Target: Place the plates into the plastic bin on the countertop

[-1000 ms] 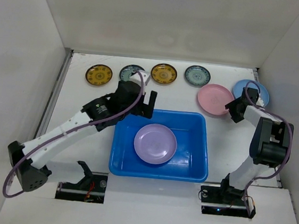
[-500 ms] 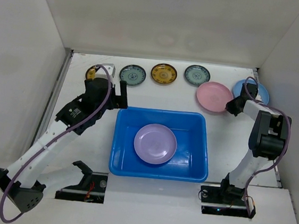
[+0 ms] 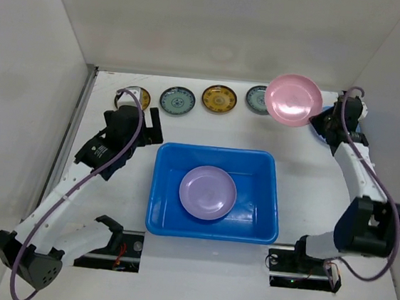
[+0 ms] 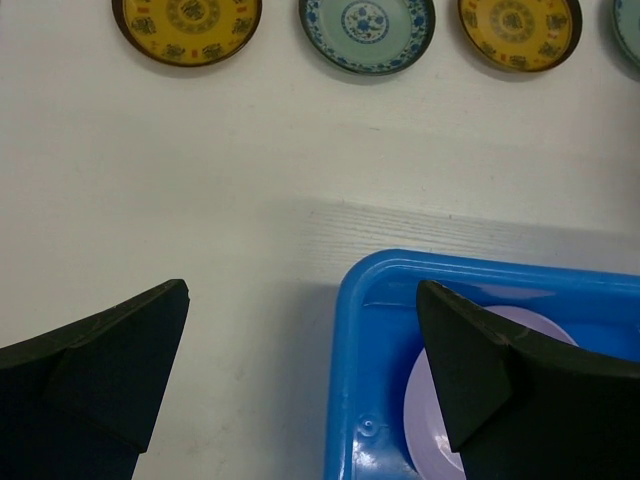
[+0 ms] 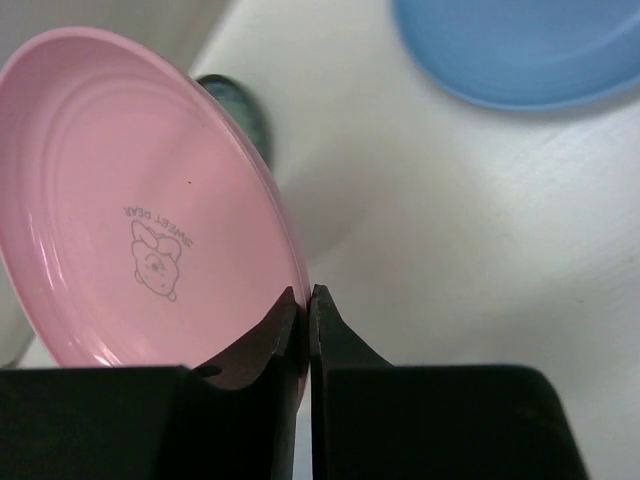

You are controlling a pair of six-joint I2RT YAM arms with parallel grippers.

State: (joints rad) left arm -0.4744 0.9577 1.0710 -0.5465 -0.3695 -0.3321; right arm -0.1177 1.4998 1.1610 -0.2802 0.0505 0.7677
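Note:
My right gripper (image 5: 305,292) is shut on the rim of the pink plate (image 5: 140,210), holding it tilted in the air above the countertop (image 3: 209,129) at the back right (image 3: 293,100). To its right the light-blue plate (image 5: 520,50) lies flat. The lavender plate (image 3: 208,192) rests inside the blue plastic bin (image 3: 218,150). My left gripper (image 4: 300,290) hangs open and empty over the bin's far-left corner (image 4: 350,290). Small patterned plates line the back: amber-yellow (image 4: 187,27), teal-and-white (image 4: 367,33), amber-yellow (image 4: 519,32), and a teal one (image 3: 255,98) partly behind the pink plate.
White walls close in the countertop at the back and on both sides. The left arm (image 3: 75,180) stretches along the bin's left side; the right arm (image 3: 358,174) stands to the right of the bin.
The right gripper closed on the pink plate's rim and raised it off the countertop. The left arm drew back from over the bin toward the left.

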